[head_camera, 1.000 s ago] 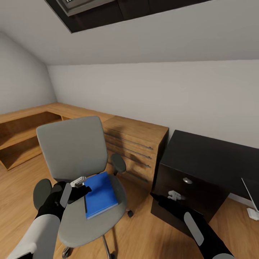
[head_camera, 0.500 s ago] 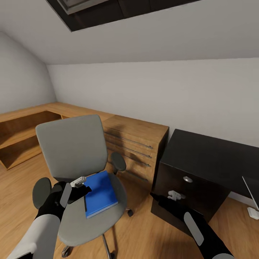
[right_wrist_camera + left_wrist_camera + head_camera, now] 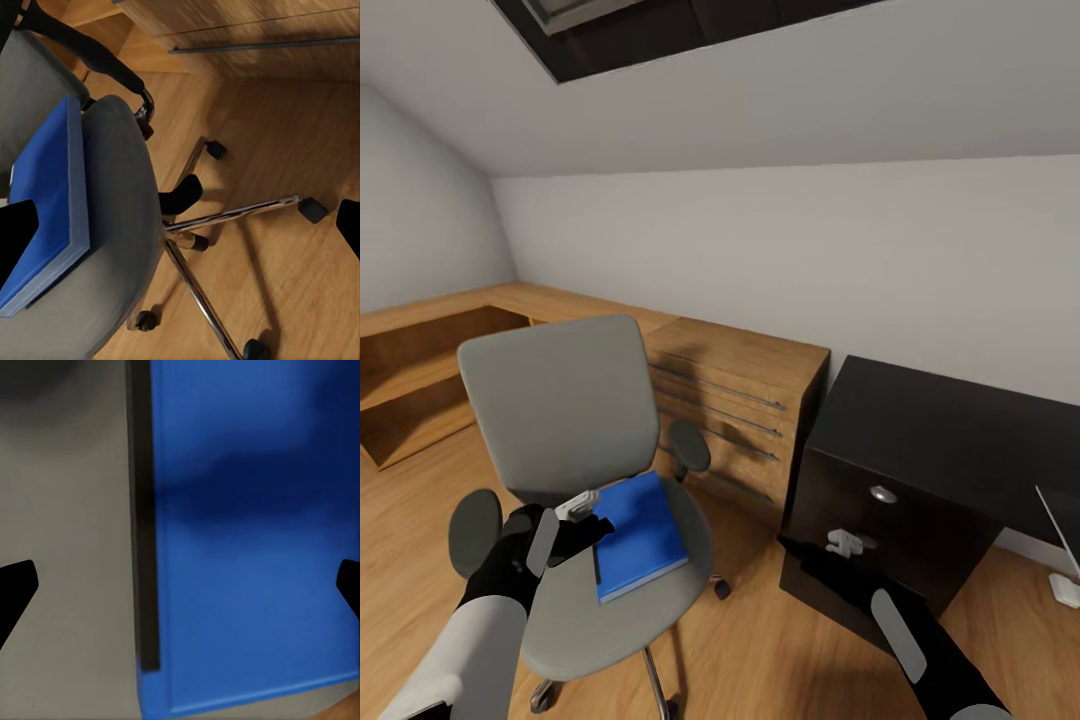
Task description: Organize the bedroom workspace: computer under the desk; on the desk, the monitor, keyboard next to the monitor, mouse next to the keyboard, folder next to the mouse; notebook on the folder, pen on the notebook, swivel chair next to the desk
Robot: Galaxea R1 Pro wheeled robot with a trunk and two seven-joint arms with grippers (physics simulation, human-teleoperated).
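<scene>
The bright-blue folder point(image 3: 645, 535) lies flat on the seat of the grey swivel chair point(image 3: 560, 410). My left gripper point(image 3: 595, 520) hovers open at the folder's near left edge. In the left wrist view the folder point(image 3: 255, 532) is seen close up, a dark strip runs along its edge, and the left gripper point(image 3: 180, 589) has its fingertips spread wide. My right gripper point(image 3: 800, 548) is open in front of the black desk's point(image 3: 950, 430) drawer unit. The right wrist view looks past the right gripper point(image 3: 180, 232) onto the chair's chrome base point(image 3: 225, 217) and the folder point(image 3: 45, 217).
A light-wood dresser point(image 3: 735, 400) with long handles stands against the wall between chair and desk. Low wooden shelving point(image 3: 420, 370) runs along the left wall. A thin grey panel edge point(image 3: 1057, 530) shows at the far right. Bare wooden floor point(image 3: 750, 640) lies in front.
The picture has shifted slightly upward, so the camera has moved a little. Both grippers hold the same open poses and the folder still lies on the seat.
</scene>
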